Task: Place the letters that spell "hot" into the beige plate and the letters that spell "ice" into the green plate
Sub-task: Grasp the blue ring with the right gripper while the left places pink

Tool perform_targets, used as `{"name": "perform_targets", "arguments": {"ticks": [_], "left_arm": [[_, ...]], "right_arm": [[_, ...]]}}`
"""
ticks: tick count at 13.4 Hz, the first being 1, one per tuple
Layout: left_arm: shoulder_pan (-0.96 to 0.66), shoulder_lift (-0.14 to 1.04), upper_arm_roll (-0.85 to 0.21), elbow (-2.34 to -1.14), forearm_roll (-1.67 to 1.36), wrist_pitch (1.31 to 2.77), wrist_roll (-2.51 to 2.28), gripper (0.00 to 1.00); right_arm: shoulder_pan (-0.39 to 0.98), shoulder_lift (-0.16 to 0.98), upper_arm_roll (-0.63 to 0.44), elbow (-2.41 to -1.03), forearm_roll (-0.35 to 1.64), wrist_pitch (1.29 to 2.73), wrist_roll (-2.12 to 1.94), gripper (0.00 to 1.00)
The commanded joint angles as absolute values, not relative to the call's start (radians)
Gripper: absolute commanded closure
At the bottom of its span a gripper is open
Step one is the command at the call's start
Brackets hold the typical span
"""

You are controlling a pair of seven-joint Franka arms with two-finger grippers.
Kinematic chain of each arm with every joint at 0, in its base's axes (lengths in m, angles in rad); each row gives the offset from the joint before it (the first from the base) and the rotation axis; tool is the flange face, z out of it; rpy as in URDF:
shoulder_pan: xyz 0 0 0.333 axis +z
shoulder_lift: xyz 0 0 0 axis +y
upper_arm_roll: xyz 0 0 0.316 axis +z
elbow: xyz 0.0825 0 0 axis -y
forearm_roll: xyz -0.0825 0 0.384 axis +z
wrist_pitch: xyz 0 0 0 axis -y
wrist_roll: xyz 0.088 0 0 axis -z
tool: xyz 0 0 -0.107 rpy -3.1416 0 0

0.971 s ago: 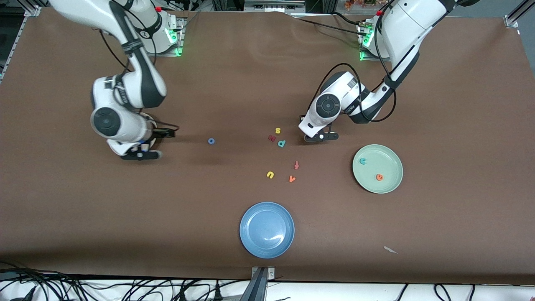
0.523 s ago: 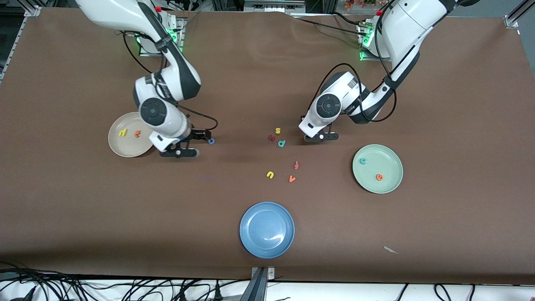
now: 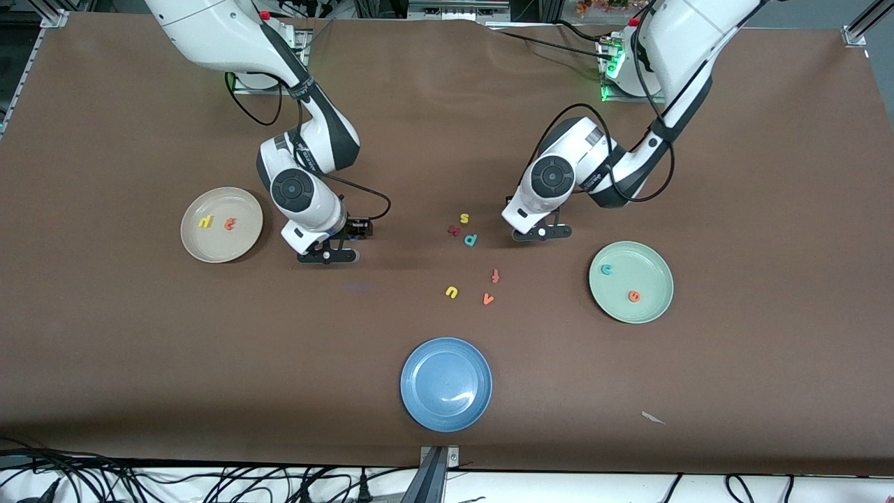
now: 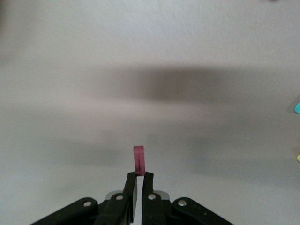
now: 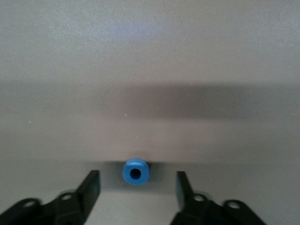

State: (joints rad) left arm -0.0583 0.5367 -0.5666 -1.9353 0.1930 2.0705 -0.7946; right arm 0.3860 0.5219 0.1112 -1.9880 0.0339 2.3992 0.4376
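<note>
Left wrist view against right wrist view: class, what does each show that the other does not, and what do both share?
Only the left wrist view: the left pincer shut on the dark red i, with slivers of other letters at the picture's edge. Only the right wrist view: the blue o lying on the table between the open fingers of the right pincer, not yet gripped. Both share a pair of black fingers with one small foam letter between them, over the bare table cover.
</note>
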Motion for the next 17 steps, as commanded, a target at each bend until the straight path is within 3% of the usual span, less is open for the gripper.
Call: {"name": "perform_targets", "arguments": {"ticks": [1,4,10,11,13,15,17], "left_arm": [[-0.028,0.528,-0.568,-1.781,0.176,1.877,-0.692,1.00],[0.052,0.531,-0.555,-1.732,0.181,1.832,-0.548,1.00],[0.097,0.583,-0.382,-1.694,0.233,1.836,-0.180,1.00],[0.100,0.621,-0.352,-1.657,0.230,1.836,-0.102,1.00],[0.116,0.658,-0.318,-1.643,0.229,1.844,-0.032,1.00],[0.136,0.686,-0.318,-1.644,0.229,1.879,-0.028,1.00],[0.133,0.698,-0.318,-1.644,0.229,1.884,-0.029,0.75]], "right_arm": [[0.397,0.531,0.110,-1.983,0.046,2.411,0.448,0.43],[0.405,0.543,0.110,-1.985,0.046,2.437,0.448,0.45],[0.408,0.560,0.109,-1.999,0.037,2.473,0.446,0.47],[0.408,0.560,0.109,-2.003,0.037,2.473,0.446,0.53],[0.408,0.558,0.109,-2.006,0.037,2.473,0.446,0.54],[0.408,0.558,0.109,-2.008,0.037,2.471,0.446,0.61],[0.408,0.558,0.107,-2.009,0.037,2.470,0.446,0.70]]}}
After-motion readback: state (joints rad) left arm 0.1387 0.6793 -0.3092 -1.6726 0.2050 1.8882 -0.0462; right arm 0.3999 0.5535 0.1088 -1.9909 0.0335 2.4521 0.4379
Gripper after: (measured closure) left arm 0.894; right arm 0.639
